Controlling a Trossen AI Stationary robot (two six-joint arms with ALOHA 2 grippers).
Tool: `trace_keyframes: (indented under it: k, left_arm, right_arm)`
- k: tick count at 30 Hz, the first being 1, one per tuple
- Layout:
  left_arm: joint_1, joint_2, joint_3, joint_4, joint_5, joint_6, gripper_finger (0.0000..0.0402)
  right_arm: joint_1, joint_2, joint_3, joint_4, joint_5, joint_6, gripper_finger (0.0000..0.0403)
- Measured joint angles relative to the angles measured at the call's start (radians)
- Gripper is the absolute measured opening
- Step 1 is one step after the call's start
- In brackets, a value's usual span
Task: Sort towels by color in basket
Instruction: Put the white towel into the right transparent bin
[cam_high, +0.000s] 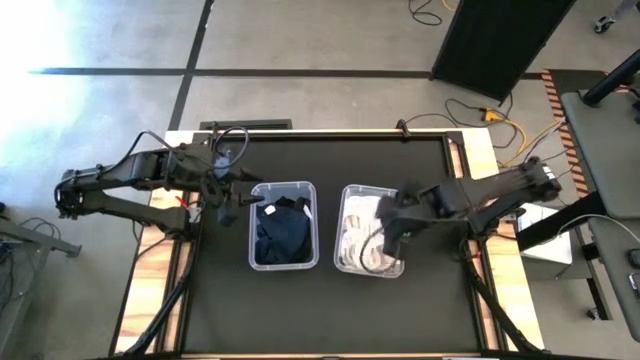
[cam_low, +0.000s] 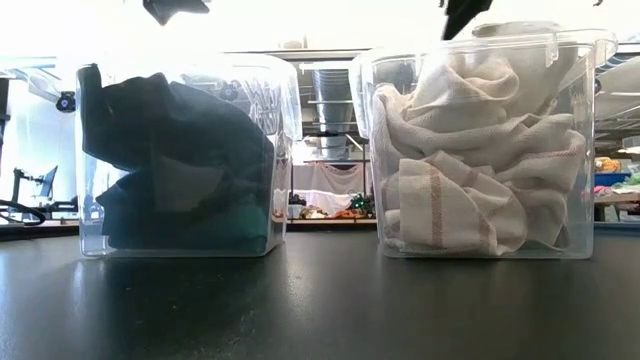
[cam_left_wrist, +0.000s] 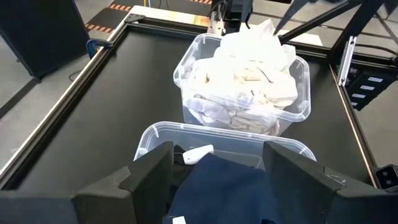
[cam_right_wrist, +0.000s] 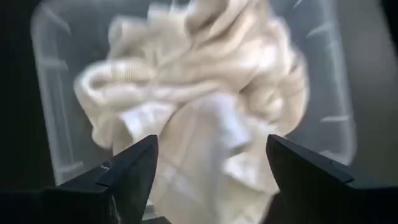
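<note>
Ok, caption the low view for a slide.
Two clear bins: dark towels in one, cream towels in the other.

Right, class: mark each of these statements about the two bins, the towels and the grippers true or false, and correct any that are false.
1. The dark towels lie in the clear bin nearer the left arm. True.
2. The light towels are spread flat on the table. False: they are piled in the other clear bin, heaped up to about its rim.
3. The right gripper is over the bin of light towels with its fingers apart. True.
4. The left gripper is shut on a navy towel. False: its fingers are open and hold nothing.
5. Both bins lie tipped on their sides. False: both stand upright, side by side.
</note>
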Motion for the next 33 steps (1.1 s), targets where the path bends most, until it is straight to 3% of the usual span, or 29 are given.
trace_keyframes:
  k: [7,13,18,24,33]
  left_arm:
    - [0.0,-0.002,0.0,-0.003,0.0,-0.031,0.0233]
    - [-0.006,-0.006,-0.015,-0.002,0.005,0.015,0.0233]
    - [-0.006,-0.029,-0.065,0.023,0.014,0.032,0.0233]
    - [-0.006,-0.073,-0.152,0.084,0.014,0.057,0.0233]
    - [-0.007,-0.21,-0.236,0.229,0.019,0.114,0.0233]
  right_arm:
    - [0.088,-0.01,-0.139,-0.018,-0.023,0.116,0.0296]
    - [0.083,0.062,-0.342,0.243,-0.078,0.067,0.0291]
    - [0.018,0.121,-0.427,0.414,-0.125,-0.042,0.028]
    - [-0.069,0.14,-0.429,0.445,-0.135,-0.149,0.0275]
    - [-0.103,0.009,-0.327,0.407,-0.096,-0.289,0.0295]
